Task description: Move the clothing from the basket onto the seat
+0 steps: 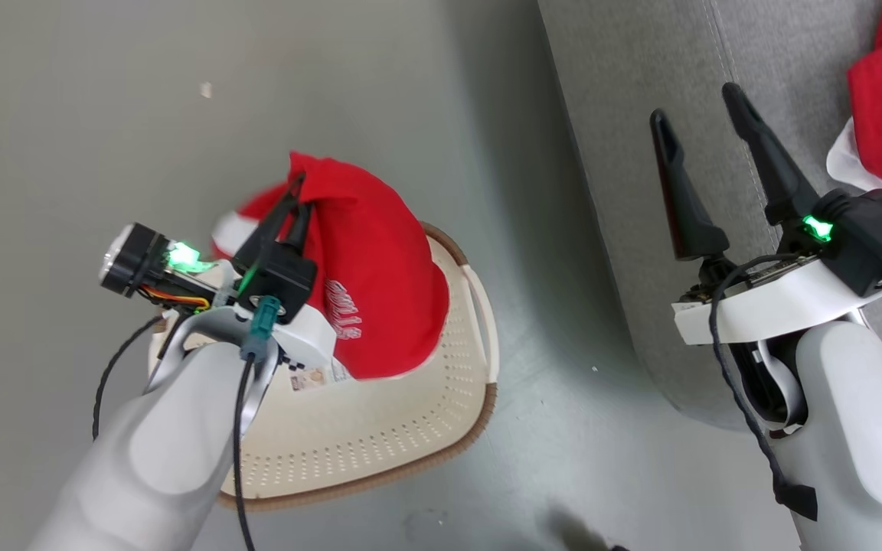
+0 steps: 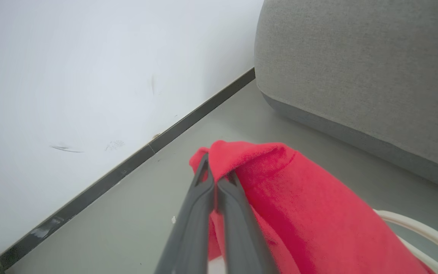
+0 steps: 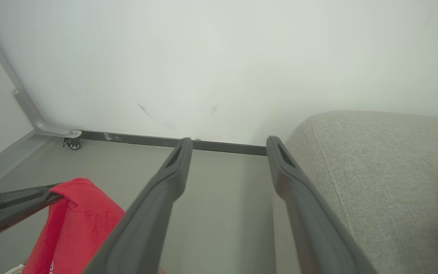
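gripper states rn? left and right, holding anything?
Left gripper: shut on the red soft-fabric jersey over the cream perforated plastic basket.
Right gripper: open, nothing between its fingers, by the light-grey fabric seat.

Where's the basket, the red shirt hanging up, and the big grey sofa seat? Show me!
basket (image 1: 380, 444): head view, on its holey cream bottom.
red jersey (image 1: 380, 260): head view, middle of the hanging cloth.
seat (image 1: 625, 69): head view, grey fabric left of the seam.

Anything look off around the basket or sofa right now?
Nothing stands out. The red soft-fabric jersey hangs from the shut left tool over the cream perforated plastic basket; only faint scuffs mark the white wall.
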Motion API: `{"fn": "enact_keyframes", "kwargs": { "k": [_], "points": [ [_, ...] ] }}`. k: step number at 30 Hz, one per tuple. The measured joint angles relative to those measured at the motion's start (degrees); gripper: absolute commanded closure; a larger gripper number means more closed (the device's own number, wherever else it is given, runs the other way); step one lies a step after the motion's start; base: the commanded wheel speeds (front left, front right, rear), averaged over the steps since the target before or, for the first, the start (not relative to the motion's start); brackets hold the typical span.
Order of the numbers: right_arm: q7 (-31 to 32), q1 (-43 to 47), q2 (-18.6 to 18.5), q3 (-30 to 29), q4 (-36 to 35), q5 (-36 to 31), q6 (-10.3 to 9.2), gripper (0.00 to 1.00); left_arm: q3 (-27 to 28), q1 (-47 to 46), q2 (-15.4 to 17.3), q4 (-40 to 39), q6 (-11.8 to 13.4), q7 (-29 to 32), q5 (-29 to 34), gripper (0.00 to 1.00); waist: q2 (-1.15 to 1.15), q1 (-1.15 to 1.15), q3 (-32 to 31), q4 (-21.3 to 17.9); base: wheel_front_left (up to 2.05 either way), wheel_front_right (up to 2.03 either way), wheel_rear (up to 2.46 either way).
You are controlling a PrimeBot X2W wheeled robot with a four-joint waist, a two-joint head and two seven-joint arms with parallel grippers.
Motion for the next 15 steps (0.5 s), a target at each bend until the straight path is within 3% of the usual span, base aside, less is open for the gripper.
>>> {"fn": "enact_keyframes", "kwargs": {
  "k": [15],
  "points": [
    [0.0, 0.0, -4.3, 4.9, 4.7, -1.2, 0.0, 0.0, 3.7, 2.9, 3.7, -12.9, 0.8, -0.2, -2.3, 1.0, 0.0, 0.0, -8.4, 5.1, 0.0, 0.0, 0.0]
  ]
}}
